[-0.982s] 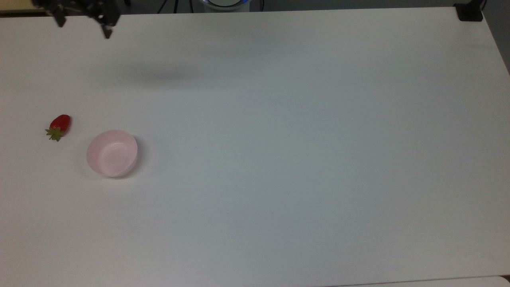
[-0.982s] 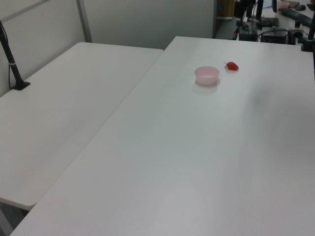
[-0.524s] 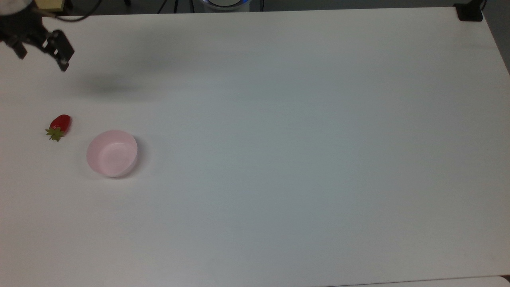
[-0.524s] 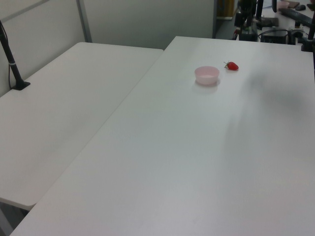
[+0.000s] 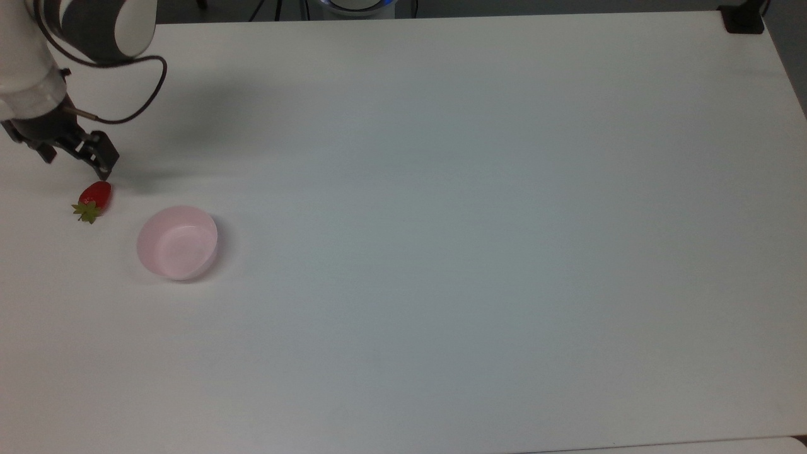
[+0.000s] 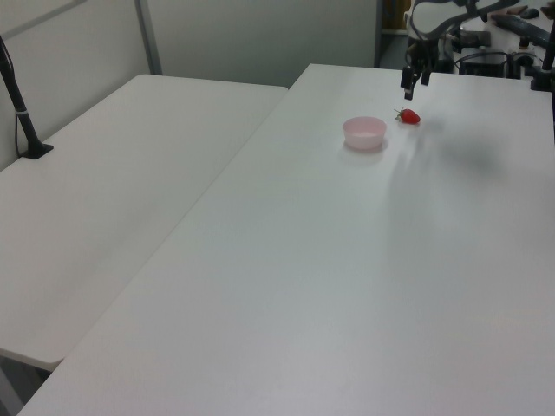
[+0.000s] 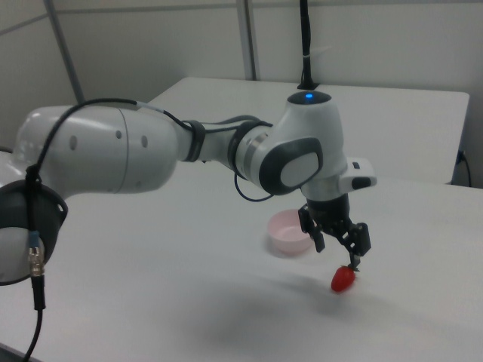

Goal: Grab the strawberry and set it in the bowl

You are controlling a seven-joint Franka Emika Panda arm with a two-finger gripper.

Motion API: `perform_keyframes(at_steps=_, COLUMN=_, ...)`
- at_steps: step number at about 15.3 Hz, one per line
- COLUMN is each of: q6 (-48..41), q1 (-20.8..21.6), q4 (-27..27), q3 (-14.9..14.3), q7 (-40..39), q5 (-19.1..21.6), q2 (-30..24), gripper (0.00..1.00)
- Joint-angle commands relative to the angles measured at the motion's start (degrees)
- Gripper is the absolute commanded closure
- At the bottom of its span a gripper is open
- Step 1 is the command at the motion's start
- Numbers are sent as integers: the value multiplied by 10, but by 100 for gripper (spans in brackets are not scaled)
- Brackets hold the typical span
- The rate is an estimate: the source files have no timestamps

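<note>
A wide white table carries everything; in the left view a second white table butts against its left edge, with a black post clamped at the far left. At the top view's upper right corner a small black clamp sits on the table's edge.

The white Franka arm reaches in from the right view's left, its rounded wrist housing carrying a blue light, and a black cable loops off the wrist in the top view. The gripper points down at the far left of the top view, hanging above the table just on the far side of the strawberry — its two fingers stand parted with bare air between them and grasp nothing. In the right view one fingertip hangs just over the fruit; whether it touches cannot be told.

The pale pink bowl stands upright and empty, near the strawberry but apart from it, to its right and a little nearer in the top view.

The strawberry lies on its side on the table — green cap toward the top view's lower left.
</note>
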Motion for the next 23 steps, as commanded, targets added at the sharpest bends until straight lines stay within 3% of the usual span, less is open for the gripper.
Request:
perform_keyframes(at_steps=1, q6=37, q1=-1, q4=-2, q3=3, q7=4, q5=13, q2=18, gripper=18)
perform_keyframes(at_steps=8, q6=89, q1=-1, q4=-4, q3=3, q7=7, q5=12, q2=58, gripper=37)
perform_keyframes(at_steps=9, q6=89, q1=0, q4=-4, q3=4, q7=8, q5=12, q2=58, gripper=44)
perform_keyframes(at_steps=12, q6=83, q1=0, q4=-1, q3=6, q7=47, q5=12, q2=56, gripper=79)
perform_keyframes(at_steps=13, q6=79, q1=0, q4=0, q3=7, q7=54, q5=12, q2=48, gripper=82)
perform_keyframes(at_steps=15, q6=32, q1=0, q4=5, q3=10, q7=56, q5=17, q2=23, gripper=84)
perform_keyframes(at_steps=17, q6=-4, q1=4, q4=42, q3=20, q7=77, q5=58, q2=12, gripper=84)
perform_keyframes(at_steps=19, q6=3, q1=16, q4=45, q3=34, q7=119, q5=62, q2=12, gripper=83)
perform_keyframes(at_steps=23, q6=36, q1=55, q4=40, q3=36, q7=181, q5=58, q2=17, gripper=78)
